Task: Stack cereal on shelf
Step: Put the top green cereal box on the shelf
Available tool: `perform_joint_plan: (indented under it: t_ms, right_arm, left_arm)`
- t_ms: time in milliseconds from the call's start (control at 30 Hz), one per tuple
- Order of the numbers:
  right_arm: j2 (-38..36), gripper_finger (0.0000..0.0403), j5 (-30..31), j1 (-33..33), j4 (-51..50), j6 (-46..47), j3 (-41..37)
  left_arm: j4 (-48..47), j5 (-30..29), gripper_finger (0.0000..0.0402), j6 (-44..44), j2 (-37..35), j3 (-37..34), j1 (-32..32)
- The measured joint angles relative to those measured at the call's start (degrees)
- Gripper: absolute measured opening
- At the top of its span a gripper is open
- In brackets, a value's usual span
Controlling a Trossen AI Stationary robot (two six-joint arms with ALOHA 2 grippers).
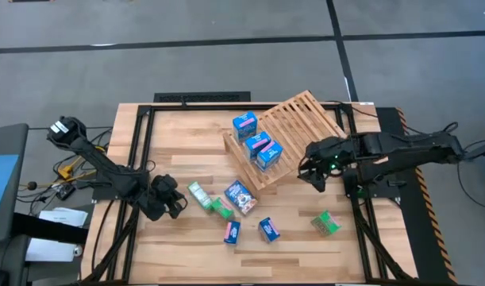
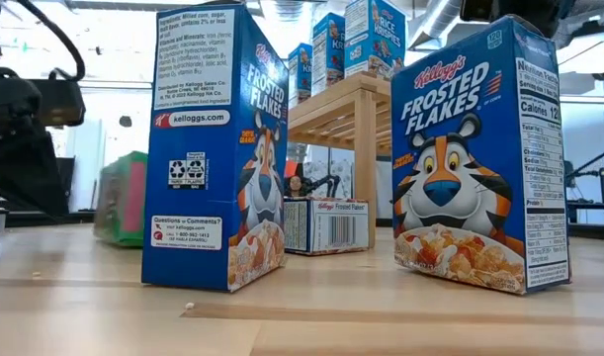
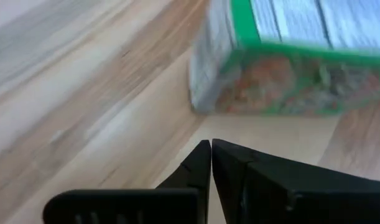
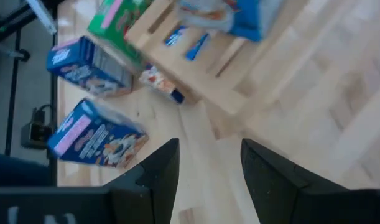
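The light-wood slatted shelf [image 1: 294, 131] stands tilted at the table's far middle, with three blue cereal boxes [image 1: 258, 144] on its slats. Several more boxes lie loose on the planks nearer me: two green ones [image 1: 199, 194], blue ones [image 1: 240, 196] and a lone green one [image 1: 325, 223]. My left gripper [image 1: 176, 203] is shut and sits low just left of the green box [image 3: 289, 62], its tips [image 3: 211, 148] short of it. My right gripper [image 1: 313, 172] is open, hovering off the shelf's near right corner [image 4: 208, 68], holding nothing.
In the low view two upright Frosted Flakes boxes [image 2: 217, 148] [image 2: 479, 158] stand close in front, the shelf [image 2: 346, 114] behind them. Black frame rails [image 1: 139, 159] run along the table's left, right and far edges. Bare planks [image 1: 306, 246] lie along the near edge.
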Motion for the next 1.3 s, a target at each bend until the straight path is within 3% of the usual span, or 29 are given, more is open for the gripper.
perform_joint_plan:
  t_ms: [300,533,667,800,900,1133,1200,1300]
  right_arm:
    - [4.0,0.0195,9.2,8.0,-8.4,2.9,11.6]
    - [7.7,0.0195,13.2,14.5,-14.0,4.2,17.8]
    - [9.4,0.0195,13.2,16.0,-14.8,5.5,17.8]
    - [11.0,0.0196,13.1,17.0,-15.3,5.7,17.7]
    - [12.0,0.0202,13.1,17.3,-15.9,6.5,17.7]
    - [12.6,0.0236,13.1,17.3,-18.2,6.6,17.7]
    - [12.6,0.0239,12.8,17.3,-18.7,6.6,17.7]
    - [12.6,0.0239,12.0,17.3,-18.7,6.5,17.7]
  left_arm:
    - [0.6,-0.3,0.0003,0.4,-0.1,0.0,-1.7]
    - [0.2,9.8,0.0033,9.0,-4.9,4.1,-3.2]
    - [0.7,6.9,0.0076,14.9,-9.0,7.5,-3.2]
    - [1.4,0.5,0.0131,31.1,-13.0,11.5,-1.5]
    - [1.6,0.7,0.0182,40.3,-14.9,14.6,2.5]
    - [-0.4,10.2,0.03,57.6,-10.4,19.6,15.8]
    - [-0.9,13.4,0.0319,60.6,-7.9,20.6,19.0]
    - [-3.2,23.0,0.0329,65.0,-4.1,21.7,23.0]
